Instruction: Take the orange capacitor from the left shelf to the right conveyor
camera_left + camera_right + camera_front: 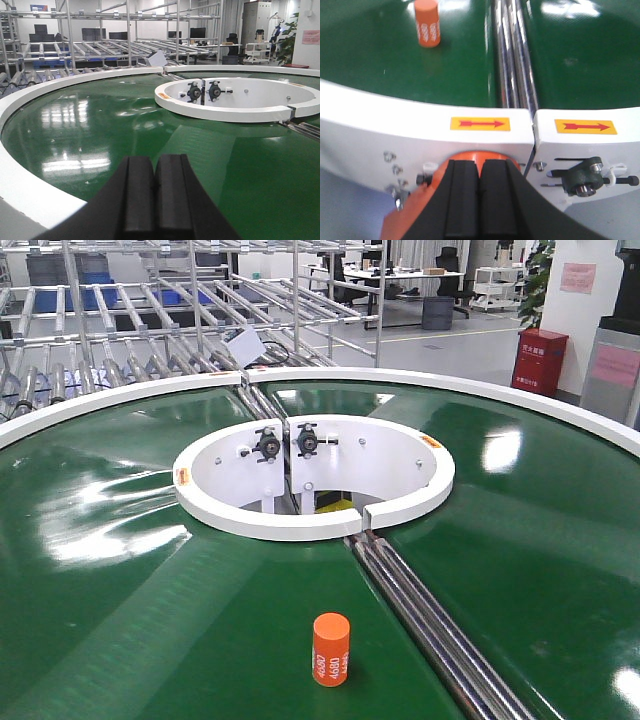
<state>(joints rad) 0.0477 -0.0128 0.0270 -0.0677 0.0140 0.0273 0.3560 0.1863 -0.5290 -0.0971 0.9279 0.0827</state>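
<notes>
Both grippers have their black pads pressed together on nothing — the left gripper (155, 197) over the near edge of the green belt, the right gripper (480, 197) outside the white outer rim (420, 132). The orange capacitor (331, 648) stands upright on the right conveyor (130, 620) — well apart from the right fingers, just left of the steel rails (512, 55).

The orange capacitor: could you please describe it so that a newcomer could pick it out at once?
Find the big round conveyor with its glossy green belt. The orange capacitor stands upright on the right conveyor, left of the steel rails. It is the only loose, bright orange thing there, with white "4680" on its side.
</notes>
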